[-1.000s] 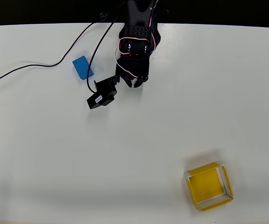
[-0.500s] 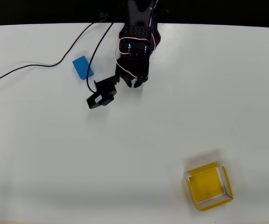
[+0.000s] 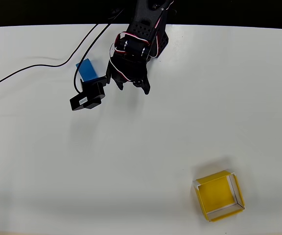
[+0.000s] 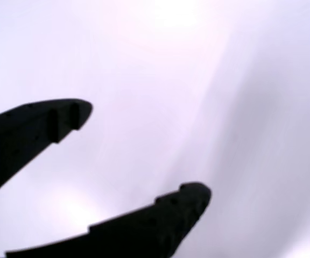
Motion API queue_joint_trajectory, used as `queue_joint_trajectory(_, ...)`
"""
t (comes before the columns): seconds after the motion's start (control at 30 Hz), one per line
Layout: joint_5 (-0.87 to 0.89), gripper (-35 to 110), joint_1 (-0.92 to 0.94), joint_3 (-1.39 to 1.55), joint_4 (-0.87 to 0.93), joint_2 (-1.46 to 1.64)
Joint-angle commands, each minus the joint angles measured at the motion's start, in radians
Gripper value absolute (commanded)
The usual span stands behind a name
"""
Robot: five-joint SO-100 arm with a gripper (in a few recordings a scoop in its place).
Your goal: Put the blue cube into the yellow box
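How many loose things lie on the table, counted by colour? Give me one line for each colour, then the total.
Blue: 1, the blue cube, near the top left in the overhead view
Yellow: 1, the yellow box, near the bottom right
Total: 2

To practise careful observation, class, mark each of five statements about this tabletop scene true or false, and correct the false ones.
1. The blue cube lies inside the yellow box. False: it sits on the white table, far from the box.
2. The end effector is open and holds nothing. True.
3. In the overhead view, the yellow box sits near the bottom right. True.
4. In the overhead view, the blue cube is to the right of the end effector. False: it is to its left.
5. A black cable runs across the table at the upper left of the overhead view. True.
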Motion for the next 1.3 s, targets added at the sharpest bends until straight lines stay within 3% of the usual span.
queue_joint_trajectory(0.0,-0.238,41,0.195,-0.209,0.083,-0.046)
queue_joint_trajectory(0.2,-0.601,41,0.488,-0.304,0.106,-0.158)
queue_joint_trajectory(0.43,-0.784,43,0.695,-0.417,0.107,-0.362)
queue_joint_trajectory(0.77,-0.822,51,0.776,-0.476,-0.086,-0.612)
queue_joint_trajectory(1.27,-0.913,53,0.822,-0.505,-0.164,-0.776)
